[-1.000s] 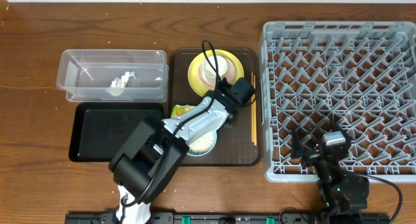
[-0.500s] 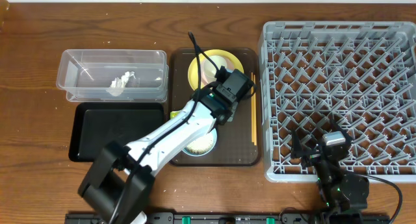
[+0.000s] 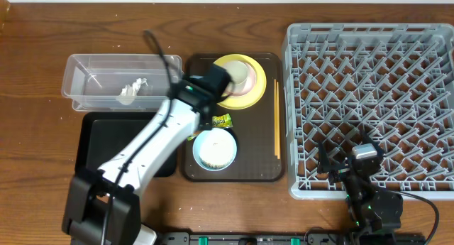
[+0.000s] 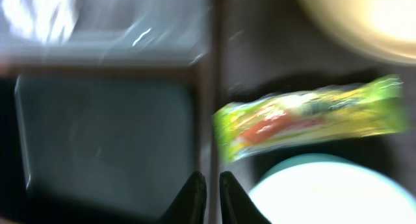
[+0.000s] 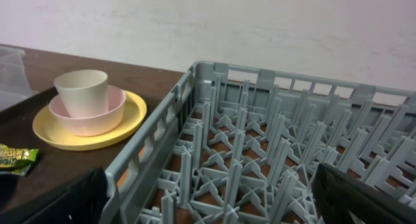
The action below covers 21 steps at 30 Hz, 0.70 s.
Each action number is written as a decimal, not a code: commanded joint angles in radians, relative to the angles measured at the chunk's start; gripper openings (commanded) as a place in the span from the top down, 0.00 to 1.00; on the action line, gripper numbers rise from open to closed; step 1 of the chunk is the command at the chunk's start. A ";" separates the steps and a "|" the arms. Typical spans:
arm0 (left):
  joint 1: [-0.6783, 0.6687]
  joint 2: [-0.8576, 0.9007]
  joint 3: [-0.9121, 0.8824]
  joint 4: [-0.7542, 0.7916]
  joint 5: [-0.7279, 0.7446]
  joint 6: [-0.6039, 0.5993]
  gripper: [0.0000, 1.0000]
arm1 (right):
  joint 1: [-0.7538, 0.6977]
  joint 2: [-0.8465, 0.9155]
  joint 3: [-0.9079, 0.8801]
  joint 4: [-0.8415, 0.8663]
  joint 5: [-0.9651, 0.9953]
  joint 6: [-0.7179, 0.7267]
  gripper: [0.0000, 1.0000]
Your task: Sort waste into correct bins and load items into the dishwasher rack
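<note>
Overhead, the left arm stretches slantwise across the counter (image 3: 35, 46), covering the right-hand part of the glossy black tray (image 3: 106, 142) and the near right corner of the clear tub (image 3: 99, 67). Its wrist view is smeared with blur. Even so, the left pincer (image 4: 211, 197) shows at the bottom edge, its two tips pressed almost together with nothing between them. It is poised above the line where the black tray meets the dark brown serving tray (image 3: 266, 167).

The snack wrapper (image 4: 312, 123) lies flat on the serving tray, apart from those tips, between the yellow plate (image 3: 259, 85) and the light blue bowl (image 3: 215, 135). From the right wrist only one end of the wrapper shows, cut off by the frame's left edge. The blue bowl holds something pale; it is too small to tell whether there are single grains or what exactly it is.

A crumpled white tissue (image 3: 130, 91) sits inside the clear tub. On the plate stands the pale pink bowl (image 5: 88, 117), and in that bowl the small white cup (image 5: 81, 91). Chopsticks (image 3: 276, 128) lie along the serving tray's right side, just beside the grey dishwasher rack (image 3: 369, 74).

The right pincer (image 5: 214, 201) hangs over the rack's near left part. Its fingers are spread wide and clipped by the frame's lower corners, and they grip nothing.
</note>
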<state>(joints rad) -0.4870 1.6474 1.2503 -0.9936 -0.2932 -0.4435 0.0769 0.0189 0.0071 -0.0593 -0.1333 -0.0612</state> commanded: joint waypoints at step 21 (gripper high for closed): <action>0.087 -0.007 -0.250 0.151 0.411 -0.041 0.91 | -0.005 0.001 -0.002 -0.005 0.006 0.004 0.01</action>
<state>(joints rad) -0.4011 1.6474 1.0218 -0.8536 0.0154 -0.4973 0.0769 0.0189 0.0071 -0.0597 -0.1333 -0.0612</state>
